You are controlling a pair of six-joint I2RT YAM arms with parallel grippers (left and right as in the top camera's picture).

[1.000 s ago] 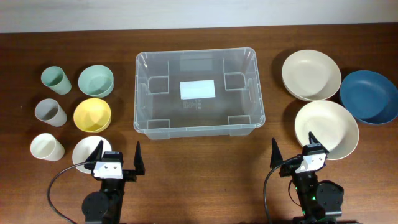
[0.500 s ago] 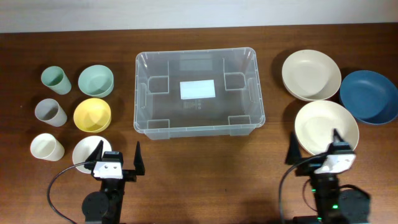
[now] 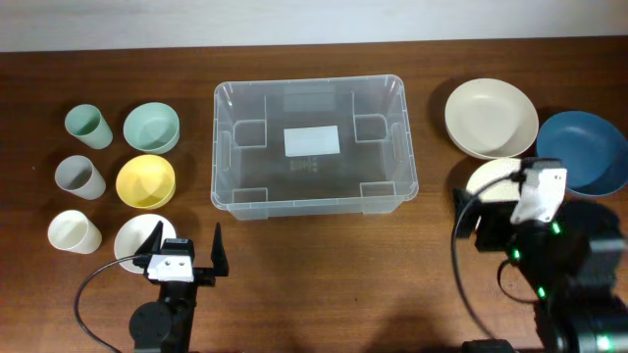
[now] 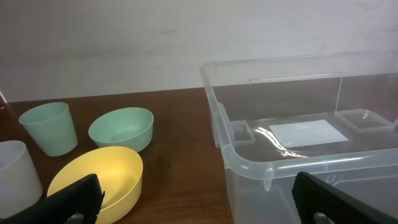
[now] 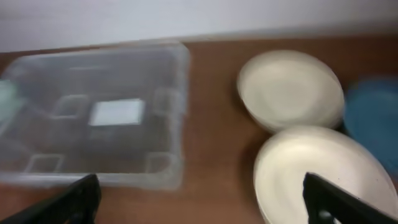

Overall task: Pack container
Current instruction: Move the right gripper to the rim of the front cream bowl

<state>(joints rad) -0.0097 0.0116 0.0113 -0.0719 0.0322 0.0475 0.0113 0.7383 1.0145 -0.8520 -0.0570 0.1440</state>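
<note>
Fingers of the left gripper [image 4: 196,180] stand wide apart and hold nothing, low over the table [image 3: 324,275] on the near side of the container [image 3: 402,147], off its left corner. The right gripper [image 5: 199,186] is likewise spread and empty. It is raised to the right of the container, above a near cream plate [image 3: 491,178] which its arm [image 3: 549,265] partly covers.

The container stands upright on the table, empty, with a white label [image 3: 312,140] on its base.

Right of the container:
- far cream plate [image 3: 491,118], beyond the covered one
- blue plate [image 3: 579,147], further right

Left of the container, far to near:
- green bowl [image 3: 151,127], yellow bowl [image 3: 145,181], white bowl [image 3: 128,240]
- further left: green cup [image 3: 88,125], grey cup [image 3: 78,176], white cup [image 3: 74,232]

The right wrist view is blurred.
</note>
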